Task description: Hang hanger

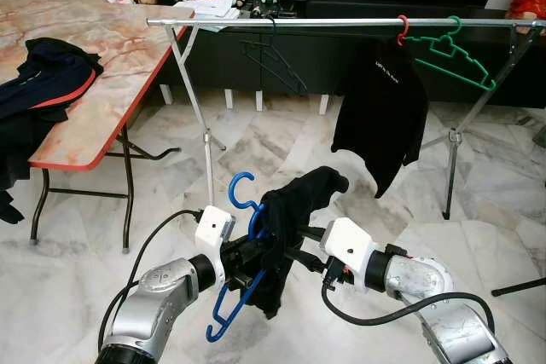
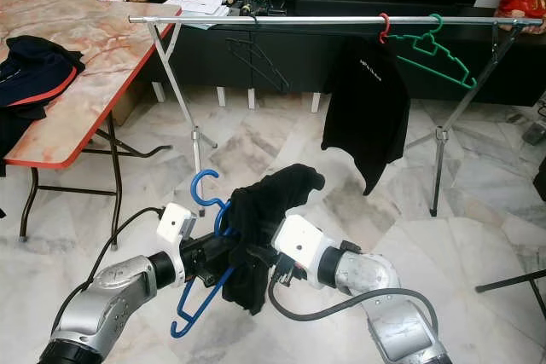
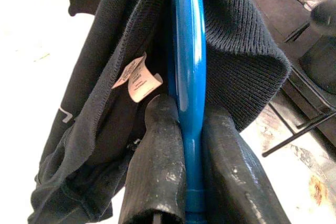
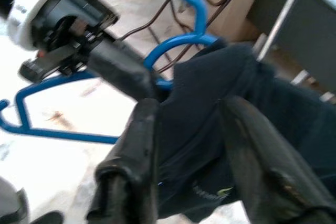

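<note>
blue hanger [image 1: 232, 296] under bunched black garment [image 1: 290, 210]; left fingers [image 3: 157, 166] clamp hanger, right fingers [image 4: 131, 156] open around garment.

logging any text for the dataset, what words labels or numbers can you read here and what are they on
Nothing can be read for certain.
Chest print on the hanging black shirt: small pale lettering, too small to read.
Care tag inside the dark garment on the blue hanger: printed lines, too blurred to read.
Pale mark low on that garment, by the right gripper: blurred, unreadable.
Jars and toys on the table: no legible labels.
</note>
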Available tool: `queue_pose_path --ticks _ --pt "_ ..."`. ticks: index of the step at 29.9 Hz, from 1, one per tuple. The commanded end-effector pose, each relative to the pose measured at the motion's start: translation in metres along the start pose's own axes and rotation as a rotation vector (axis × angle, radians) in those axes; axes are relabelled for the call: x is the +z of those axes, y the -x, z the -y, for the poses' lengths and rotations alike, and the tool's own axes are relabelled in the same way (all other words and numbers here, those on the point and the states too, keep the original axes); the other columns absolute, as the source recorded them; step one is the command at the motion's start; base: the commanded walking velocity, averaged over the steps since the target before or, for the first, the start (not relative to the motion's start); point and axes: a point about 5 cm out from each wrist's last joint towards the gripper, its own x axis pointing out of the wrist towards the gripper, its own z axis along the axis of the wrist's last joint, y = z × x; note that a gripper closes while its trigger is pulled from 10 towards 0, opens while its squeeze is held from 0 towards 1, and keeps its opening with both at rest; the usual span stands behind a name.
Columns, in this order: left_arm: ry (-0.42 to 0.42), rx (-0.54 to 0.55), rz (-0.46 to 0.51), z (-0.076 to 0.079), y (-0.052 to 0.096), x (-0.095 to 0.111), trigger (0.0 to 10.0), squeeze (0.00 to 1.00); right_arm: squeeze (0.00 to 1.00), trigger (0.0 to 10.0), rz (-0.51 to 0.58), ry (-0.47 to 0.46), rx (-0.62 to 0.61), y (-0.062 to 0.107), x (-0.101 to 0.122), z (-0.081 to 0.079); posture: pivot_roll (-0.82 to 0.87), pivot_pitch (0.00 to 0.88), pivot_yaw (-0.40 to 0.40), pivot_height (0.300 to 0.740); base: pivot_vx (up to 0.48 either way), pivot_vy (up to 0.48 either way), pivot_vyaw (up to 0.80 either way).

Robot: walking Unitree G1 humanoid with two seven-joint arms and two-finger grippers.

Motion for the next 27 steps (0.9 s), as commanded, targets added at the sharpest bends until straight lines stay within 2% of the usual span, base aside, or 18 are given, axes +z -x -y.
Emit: queue_pose_path --ticks 1,5,8,11,12,13,14,23,27 --pt "-0.001 -0.023 0.037 0.001 0.002 0.005 10.0 0.0 1.0 10.0 0.075 0.026 -0.205 0.006 0.019 0.029 0.04 0.13 -0.007 0.74 0.0 0.0 0.0" --pt "-0.001 -0.032 0.03 0.002 0.003 0.003 10.0 0.0 1.0 10.0 0.135 -0.026 -0.376 0.014 0.028 0.054 0.03 0.13 -0.01 0.74 0.0 0.0 0.0" --pt "0.0 -0.035 0.027 0.002 0.003 0.002 10.0 0.0 1.0 10.0 0.166 -0.056 -0.43 0.018 0.031 0.063 0.03 0.131 -0.011 0.74 0.0 0.0 0.0" --pt "-0.01 -0.065 0.013 0.004 0.005 0.0 10.0 0.0 1.0 10.0 0.156 -0.038 -0.445 0.02 0.031 0.069 0.03 0.131 -0.015 0.74 0.0 0.0 0.0" --pt "-0.021 -0.088 -0.004 0.006 0.007 -0.002 10.0 0.0 0.77 10.0 0.13 0.0 -0.414 0.021 0.028 0.069 0.03 0.129 -0.017 0.74 0.0 0.0 0.0" --pt "-0.021 -0.088 -0.004 0.006 0.007 -0.002 10.0 0.0 0.77 10.0 0.13 0.0 -0.414 0.021 0.028 0.069 0.03 0.129 -0.017 0.74 0.0 0.0 0.0" --pt "-0.048 -0.115 -0.042 0.006 0.011 -0.007 10.0 0.0 0.0 10.0 0.088 0.044 -0.328 0.021 0.021 0.067 0.03 0.13 -0.017 0.74 0.0 0.0 0.0" --pt "-0.082 -0.185 -0.109 0.005 0.021 -0.016 10.0 0.0 0.0 10.0 0.066 0.098 -0.171 0.03 0.019 0.074 0.01 0.122 -0.022 0.74 0.0 0.0 0.0" --pt "-0.13 -0.322 -0.146 0.012 0.03 -0.02 10.0 0.0 0.0 10.0 0.034 0.098 0.158 0.047 0.014 0.07 0.0 0.106 -0.036 0.74 0.0 0.0 0.0"
